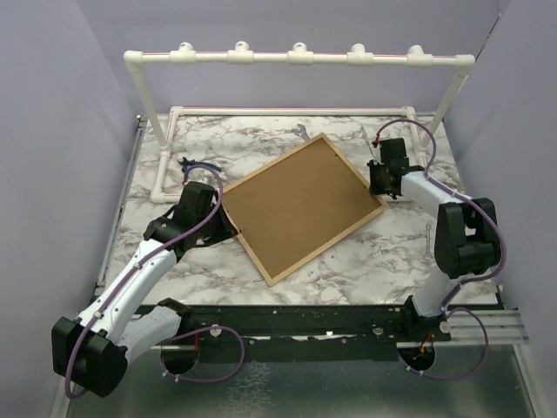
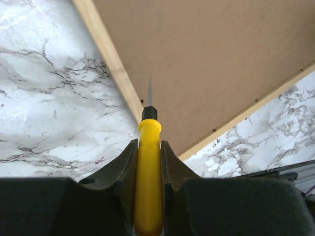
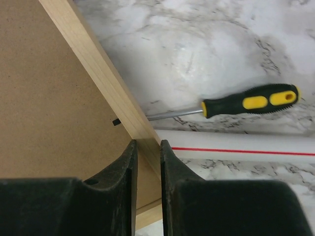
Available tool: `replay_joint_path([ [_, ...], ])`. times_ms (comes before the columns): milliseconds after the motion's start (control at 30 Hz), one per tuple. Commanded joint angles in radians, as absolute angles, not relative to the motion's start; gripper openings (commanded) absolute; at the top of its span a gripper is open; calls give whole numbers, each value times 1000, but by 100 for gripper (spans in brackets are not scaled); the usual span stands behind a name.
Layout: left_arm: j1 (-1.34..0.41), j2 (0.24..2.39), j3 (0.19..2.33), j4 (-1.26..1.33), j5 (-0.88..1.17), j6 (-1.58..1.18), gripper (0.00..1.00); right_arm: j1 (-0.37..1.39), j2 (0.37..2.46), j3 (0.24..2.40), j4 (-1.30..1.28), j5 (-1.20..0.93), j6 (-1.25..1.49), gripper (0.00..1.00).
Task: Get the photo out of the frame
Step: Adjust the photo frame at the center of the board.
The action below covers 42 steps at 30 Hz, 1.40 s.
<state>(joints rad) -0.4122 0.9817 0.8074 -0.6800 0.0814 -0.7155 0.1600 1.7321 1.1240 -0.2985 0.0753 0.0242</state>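
Note:
The frame (image 1: pixel 300 207) lies face down on the marble table, turned like a diamond, its brown fibreboard back (image 2: pixel 206 59) up inside thin light-wood edging (image 3: pixel 93 64). The photo is hidden under the back. My left gripper (image 2: pixel 148 145) is shut on a yellow-handled screwdriver (image 2: pixel 148 167). Its thin metal tip (image 2: pixel 149 91) points at the inner side of the frame's left edging. From above, this gripper (image 1: pixel 224 225) sits at the frame's left corner. My right gripper (image 3: pixel 147 145) is shut on the wood edging near the frame's right corner (image 1: pixel 380 187). A small black tab (image 3: pixel 116 121) shows on the back beside that edging.
A black-and-yellow screwdriver (image 3: pixel 251 102) lies on the marble just beyond the right edging. Next to it runs a white PVC pipe (image 3: pixel 236 147) with a red line. The white PVC rack (image 1: pixel 296 57) spans the back of the table, and purple walls close in both sides.

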Motion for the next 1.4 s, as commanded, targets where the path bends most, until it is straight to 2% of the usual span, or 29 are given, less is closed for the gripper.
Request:
replay_joint_path([
  [0,-405,961,776,-609,130,-744,0,124,1701,1095,-251,175,141,1],
  [133,-406,962,763,-592,136,-748,0,123,1662,1067,-262,82,202,1],
  [267,-405,975,769,-575,138,-748,0,124,1576,964,-223,-35,275,1],
  [500,-405,1014,777,-545,140,-744,0,130,1394,743,-153,-120,384,4],
  [533,-405,1020,780,-540,141,-743,0,131,1371,711,-140,-128,396,8],
  [600,-405,1033,787,-532,145,-741,0,132,1326,653,-120,-140,405,24],
  [667,-405,1049,794,-529,150,-738,0,132,1281,614,-112,-111,417,37],
  [767,-405,1062,798,-519,156,-738,0,132,1225,618,-122,-77,398,47],
  [800,-406,1063,798,-516,157,-738,0,132,1211,629,-128,-57,393,55],
  [900,-406,1066,796,-513,167,-739,0,131,1197,682,-159,18,377,70],
  [967,-406,1064,785,-509,173,-742,0,130,1213,722,-173,74,365,75],
  [1100,-406,1063,758,-496,189,-748,0,109,1293,799,-181,104,362,80],
  [1367,-405,1053,749,-492,193,-743,0,16,1452,862,-109,-74,411,83],
])
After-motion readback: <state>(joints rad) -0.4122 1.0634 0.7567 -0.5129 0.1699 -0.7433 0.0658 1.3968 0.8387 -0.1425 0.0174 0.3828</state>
